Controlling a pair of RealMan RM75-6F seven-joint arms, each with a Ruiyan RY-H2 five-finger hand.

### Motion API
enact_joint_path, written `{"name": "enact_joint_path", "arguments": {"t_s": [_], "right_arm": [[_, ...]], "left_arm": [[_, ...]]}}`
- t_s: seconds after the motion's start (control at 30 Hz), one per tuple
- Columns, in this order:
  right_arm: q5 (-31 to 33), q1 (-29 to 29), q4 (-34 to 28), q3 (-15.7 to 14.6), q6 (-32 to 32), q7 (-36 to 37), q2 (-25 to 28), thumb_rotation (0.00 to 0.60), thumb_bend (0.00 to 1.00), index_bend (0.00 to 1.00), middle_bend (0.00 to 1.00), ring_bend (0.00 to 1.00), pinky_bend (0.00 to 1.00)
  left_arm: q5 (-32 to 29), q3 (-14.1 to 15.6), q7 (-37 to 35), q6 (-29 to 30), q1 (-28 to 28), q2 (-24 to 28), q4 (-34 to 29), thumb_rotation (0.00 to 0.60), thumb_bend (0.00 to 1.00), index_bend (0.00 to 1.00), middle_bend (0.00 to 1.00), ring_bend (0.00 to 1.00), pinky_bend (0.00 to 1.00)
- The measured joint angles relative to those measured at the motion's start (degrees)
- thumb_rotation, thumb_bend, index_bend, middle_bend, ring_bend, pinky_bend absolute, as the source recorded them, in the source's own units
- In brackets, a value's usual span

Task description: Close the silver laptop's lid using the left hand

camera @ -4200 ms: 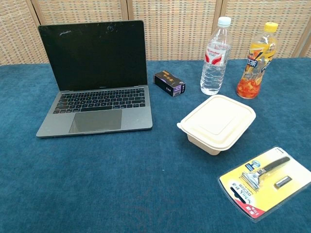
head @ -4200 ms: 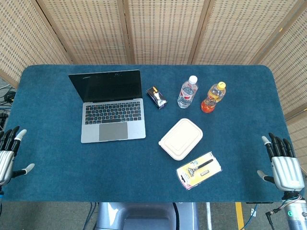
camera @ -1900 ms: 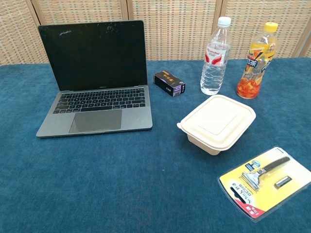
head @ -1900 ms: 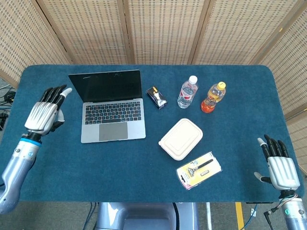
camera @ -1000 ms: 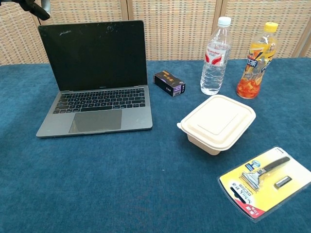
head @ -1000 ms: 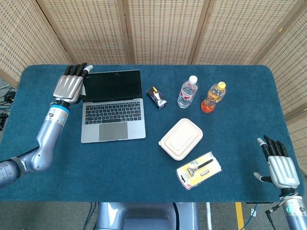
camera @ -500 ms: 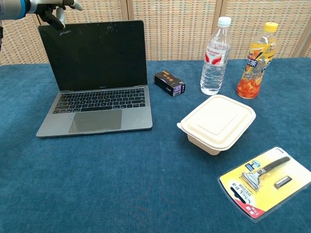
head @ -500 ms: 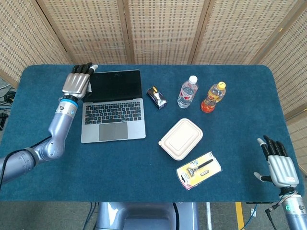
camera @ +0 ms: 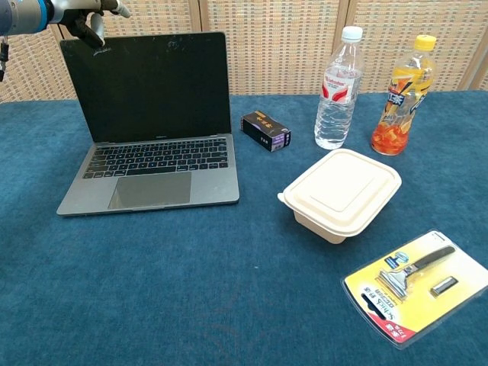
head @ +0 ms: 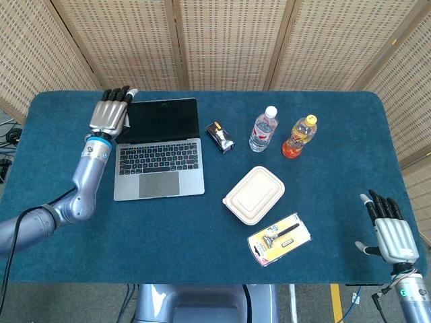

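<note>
Left hand (head: 110, 113), fingers half closed, at the top left corner of the upright lid (camera: 149, 85) of the open silver laptop (head: 159, 151); bare table (head: 60, 168) to its left.

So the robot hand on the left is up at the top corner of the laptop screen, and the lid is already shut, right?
Not quite. The left robot hand is at the top corner of the laptop screen, but the lid is open, standing upright; the chest view shows it.

Chest view's top edge crops the left robot hand (camera: 85, 14)
</note>
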Motion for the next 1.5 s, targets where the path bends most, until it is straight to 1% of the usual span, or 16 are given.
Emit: {"name": "enact_joint_path", "arguments": {"t_s": [0.23,0.53,0.73,1.03,1.3,1.5], "right_arm": [[-0.1,0.0,0.6,0.1,0.2,0.3,-0.4,0.600,0.00,0.00,0.00,0.00,0.00],[-0.2,0.0,0.9,0.1,0.4,0.4,-0.5,0.600,0.00,0.00,0.00,0.00,0.00],[-0.4,0.0,0.8,0.0,0.6,0.3,-0.6,0.600,0.00,0.00,0.00,0.00,0.00],[-0.7,0.1,1.1,-0.1,0.5,0.2,-0.9,0.600,0.00,0.00,0.00,0.00,0.00],[-0.7,0.1,1.4,0.0,0.8,0.3,-1.0,0.600,0.00,0.00,0.00,0.00,0.00],[-0.6,0.1,1.3,0.0,0.7,0.3,-1.0,0.600,0.00,0.00,0.00,0.00,0.00]], "left_arm": [[-1.5,1.0,0.2,-1.6,-1.0,-2.2,3.1,0.600,1.00,0.10,0.00,0.00,0.00],[-1.2,1.4,-0.8,-1.6,-1.3,-3.0,4.0,0.600,1.00,0.23,0.00,0.00,0.00],[-0.6,1.8,-1.3,-1.4,-1.0,-2.6,3.4,0.600,1.00,0.25,0.00,0.00,0.00],[0.5,2.6,-1.0,-0.2,-0.5,-0.6,0.7,0.600,1.00,0.26,0.00,0.00,0.00],[-0.2,3.2,-0.1,0.5,-0.2,1.8,-2.9,0.600,1.00,0.27,0.00,0.00,0.00],[-1.3,4.1,0.7,0.6,-0.1,2.9,-4.4,0.600,1.00,0.29,0.01,0.00,0.00]]}}
